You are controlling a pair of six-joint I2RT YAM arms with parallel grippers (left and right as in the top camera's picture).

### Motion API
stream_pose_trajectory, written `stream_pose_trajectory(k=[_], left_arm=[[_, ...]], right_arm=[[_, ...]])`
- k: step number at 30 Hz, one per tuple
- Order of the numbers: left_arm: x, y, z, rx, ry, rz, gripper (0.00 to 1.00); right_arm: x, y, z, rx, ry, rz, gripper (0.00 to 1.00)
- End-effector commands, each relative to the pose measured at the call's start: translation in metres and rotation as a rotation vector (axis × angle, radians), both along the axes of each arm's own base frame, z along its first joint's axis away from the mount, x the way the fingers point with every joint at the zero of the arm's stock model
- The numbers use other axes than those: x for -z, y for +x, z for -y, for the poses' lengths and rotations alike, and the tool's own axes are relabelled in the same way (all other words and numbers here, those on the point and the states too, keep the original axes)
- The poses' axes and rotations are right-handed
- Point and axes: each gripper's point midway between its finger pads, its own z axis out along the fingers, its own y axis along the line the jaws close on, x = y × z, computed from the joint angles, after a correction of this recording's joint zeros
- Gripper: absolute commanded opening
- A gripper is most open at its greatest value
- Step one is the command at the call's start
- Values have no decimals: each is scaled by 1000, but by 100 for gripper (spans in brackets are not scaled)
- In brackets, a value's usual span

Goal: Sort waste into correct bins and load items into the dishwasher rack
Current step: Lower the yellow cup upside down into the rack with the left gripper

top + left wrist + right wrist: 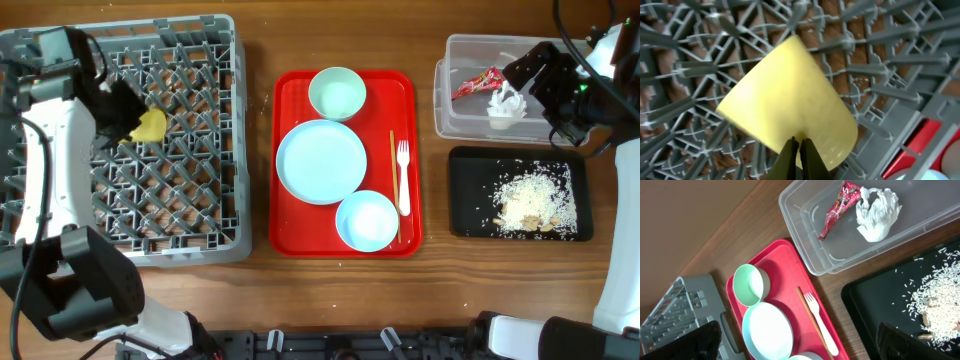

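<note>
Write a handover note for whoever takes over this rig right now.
Left gripper: shut, at the yellow cup in the dishwasher rack; hold on it unclear.
Right gripper: open, above the clear tub.
Done: red wrapper and napkin in tub; rice on black tray.
To do: plate, white bowl, green bowl, fork on the red tray, to be racked.

Overhead, the left gripper [130, 112] covers part of the yellow cup [152, 127]; the right arm [560, 80] hides the right end of the clear tub [470, 128].
</note>
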Motion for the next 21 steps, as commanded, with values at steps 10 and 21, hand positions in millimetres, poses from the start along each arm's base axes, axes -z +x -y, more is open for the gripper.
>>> stream_pose_trajectory(k=[10, 21], left_arm=[[-15, -9, -29, -120, -297, 129, 4], [-27, -11, 6, 27, -93, 77, 4]], right_arm=[[2, 1, 2, -5, -17, -4, 100], [2, 1, 2, -5, -17, -4, 100]])
